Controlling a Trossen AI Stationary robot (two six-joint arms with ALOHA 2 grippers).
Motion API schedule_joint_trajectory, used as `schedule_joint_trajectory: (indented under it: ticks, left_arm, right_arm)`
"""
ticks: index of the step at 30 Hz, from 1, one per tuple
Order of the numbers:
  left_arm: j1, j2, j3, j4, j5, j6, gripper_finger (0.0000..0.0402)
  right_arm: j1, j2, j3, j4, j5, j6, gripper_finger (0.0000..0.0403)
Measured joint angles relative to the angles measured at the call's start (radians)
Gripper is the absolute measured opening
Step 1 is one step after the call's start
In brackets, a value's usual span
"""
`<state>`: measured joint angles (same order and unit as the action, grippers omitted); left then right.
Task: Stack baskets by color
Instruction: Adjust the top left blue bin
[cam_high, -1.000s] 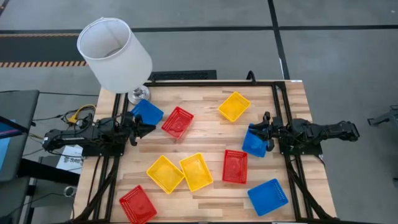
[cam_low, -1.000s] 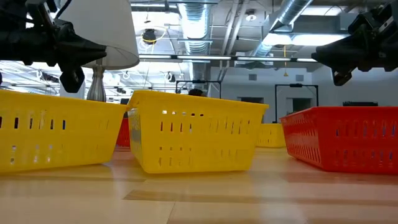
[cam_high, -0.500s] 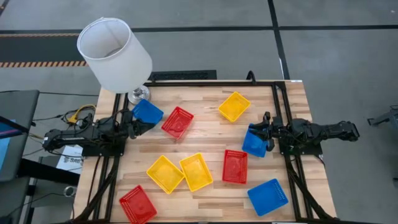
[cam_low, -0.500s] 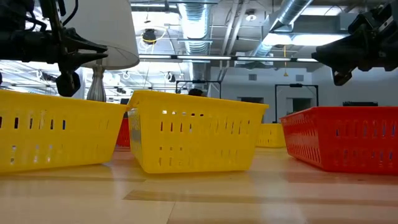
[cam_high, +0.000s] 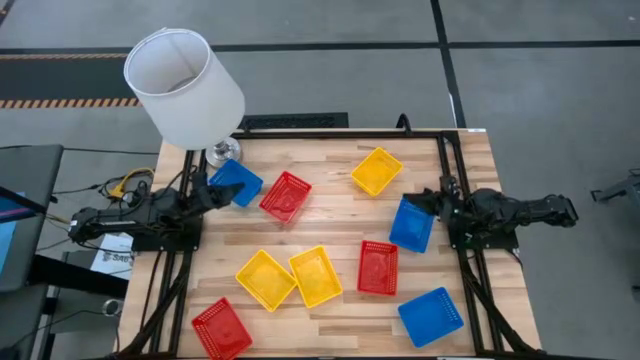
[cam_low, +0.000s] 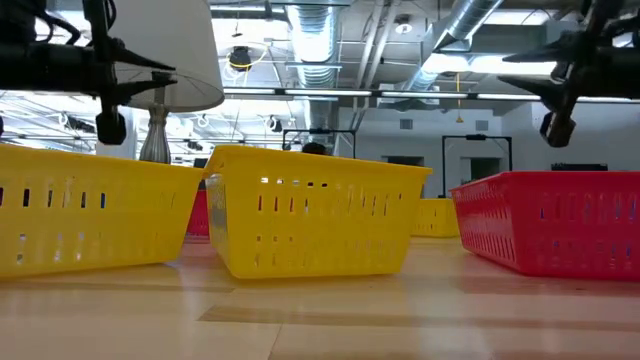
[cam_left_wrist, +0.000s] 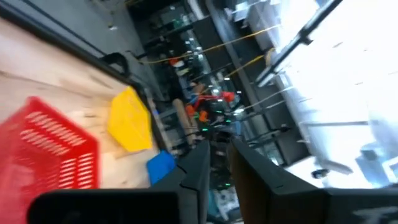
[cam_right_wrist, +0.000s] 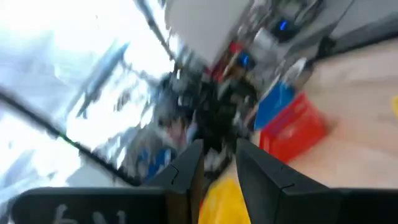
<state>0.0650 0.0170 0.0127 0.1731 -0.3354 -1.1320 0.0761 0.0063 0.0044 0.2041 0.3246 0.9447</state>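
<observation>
Your left gripper (cam_high: 213, 192) and right gripper (cam_high: 437, 198) hold jaws slightly apart, empty; open the left wider for the blue basket (cam_high: 237, 180) at its 2 o'clock

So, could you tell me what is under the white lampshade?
Under the white lampshade a silvery lamp base shows at the table's far left corner, beside a blue basket. The stem shows below the shade.

A white lampshade (cam_high: 184, 87) on a silver base (cam_high: 222, 152) is seen at the wooden table's (cam_high: 340, 215) far-left corner.
</observation>
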Motion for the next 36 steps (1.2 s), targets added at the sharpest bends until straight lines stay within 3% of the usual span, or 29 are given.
schedule_joint_trajectory:
  ticks: [4, 9, 13, 16, 21, 28, 32, 36]
  left_arm:
    - [0.000, 0.000, 0.034, 0.072, 0.009, 0.062, 0.0102]
    - [0.000, 0.004, 0.087, 0.136, 0.005, 0.145, 0.0161]
    - [0.000, 0.026, 0.137, 0.122, 0.004, 0.148, 0.0200]
    - [0.000, 0.064, 0.187, 0.068, 0.015, 0.144, 0.0220]
    - [0.000, 0.170, 0.324, -0.183, 0.042, 0.105, 0.0232]
    - [0.000, 0.411, 0.580, -0.757, 0.088, 0.021, 0.0233]
    - [0.000, 0.561, 0.643, -0.999, 0.064, -0.052, 0.0233]
    - [0.000, 0.702, 0.631, -1.067, 0.059, -0.104, 0.0233]
  right_arm:
    - [0.000, 0.002, 0.025, 0.032, 0.061, -0.049, 0.0127]
    - [-0.006, 0.042, 0.144, 0.049, 0.137, -0.190, 0.0170]
    - [-0.025, 0.149, 0.281, 0.026, 0.152, -0.293, 0.0209]
    - [-0.039, 0.271, 0.409, -0.124, 0.152, -0.298, 0.0223]
    - [-0.067, 0.541, 0.685, -0.547, 0.148, -0.205, 0.0221]
    - [-0.084, 0.868, 1.012, -1.092, 0.112, -0.156, 0.0215]
    - [-0.084, 0.985, 1.097, -1.269, 0.111, -0.108, 0.0215]
    - [-0.074, 1.048, 1.104, -1.339, 0.093, -0.065, 0.0215]
